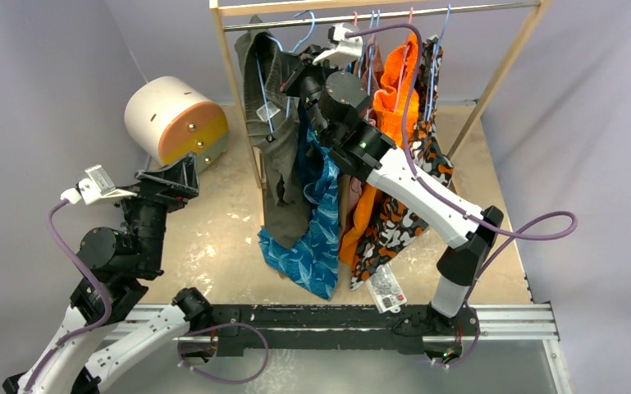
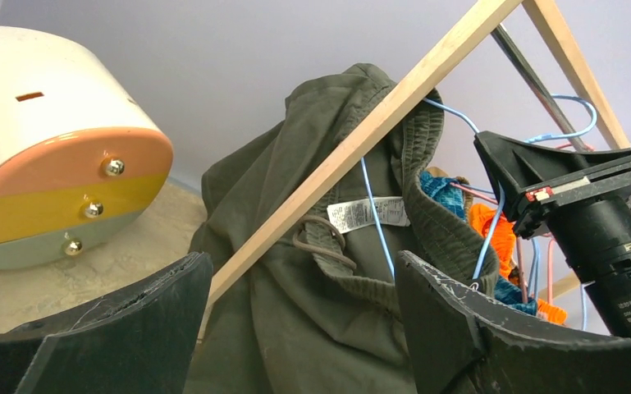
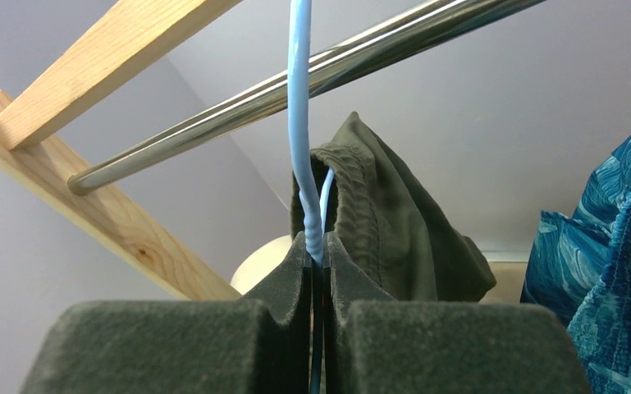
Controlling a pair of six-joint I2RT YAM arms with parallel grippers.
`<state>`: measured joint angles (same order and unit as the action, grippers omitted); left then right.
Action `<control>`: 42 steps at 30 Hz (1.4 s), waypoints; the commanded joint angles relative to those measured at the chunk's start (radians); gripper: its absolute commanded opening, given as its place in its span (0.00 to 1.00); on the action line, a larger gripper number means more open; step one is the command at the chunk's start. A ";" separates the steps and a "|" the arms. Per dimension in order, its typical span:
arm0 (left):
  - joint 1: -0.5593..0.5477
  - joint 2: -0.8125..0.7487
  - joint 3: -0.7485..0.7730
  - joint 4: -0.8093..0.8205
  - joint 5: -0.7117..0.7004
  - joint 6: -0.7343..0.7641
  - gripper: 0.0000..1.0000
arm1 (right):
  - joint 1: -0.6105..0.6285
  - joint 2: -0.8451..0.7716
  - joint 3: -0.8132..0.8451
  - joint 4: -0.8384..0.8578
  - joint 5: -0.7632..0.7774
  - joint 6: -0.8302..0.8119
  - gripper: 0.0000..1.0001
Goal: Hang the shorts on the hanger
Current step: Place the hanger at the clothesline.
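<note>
While aloft, hanger in right gripper

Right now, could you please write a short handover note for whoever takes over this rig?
Grippers: the right gripper is shut on the hanger at its neck, below the metal rail. The left gripper is open and empty, facing the shorts.
Things: the shorts hang from the hanger, waistband up, beside the blue patterned shorts.
Done: the shorts appear to be on the hanger.
Left: I cannot tell whether the hook sits on the rail; check that, then release.
</note>
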<state>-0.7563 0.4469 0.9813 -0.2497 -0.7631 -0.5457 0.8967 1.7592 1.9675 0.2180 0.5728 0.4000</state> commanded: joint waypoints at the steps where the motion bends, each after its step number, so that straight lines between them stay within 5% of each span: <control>1: -0.006 0.009 -0.012 0.042 0.001 0.025 0.81 | -0.012 -0.018 0.069 0.075 -0.035 0.033 0.00; 15: -0.005 0.015 -0.023 0.036 0.012 0.012 0.81 | -0.013 0.001 0.086 -0.052 -0.142 0.031 0.00; 20: -0.005 0.018 -0.024 0.034 0.014 0.002 0.80 | -0.013 -0.051 0.020 -0.036 -0.194 0.002 0.30; 24: -0.005 0.023 -0.026 0.034 0.018 -0.007 0.80 | -0.013 -0.087 0.004 -0.069 -0.196 -0.001 0.43; 42: -0.005 -0.004 -0.059 -0.025 0.017 -0.083 0.79 | -0.013 -0.208 -0.021 -0.415 -0.296 -0.119 0.59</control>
<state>-0.7563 0.4603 0.9432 -0.2687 -0.7509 -0.5926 0.8833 1.5784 1.9511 -0.0845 0.3378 0.3305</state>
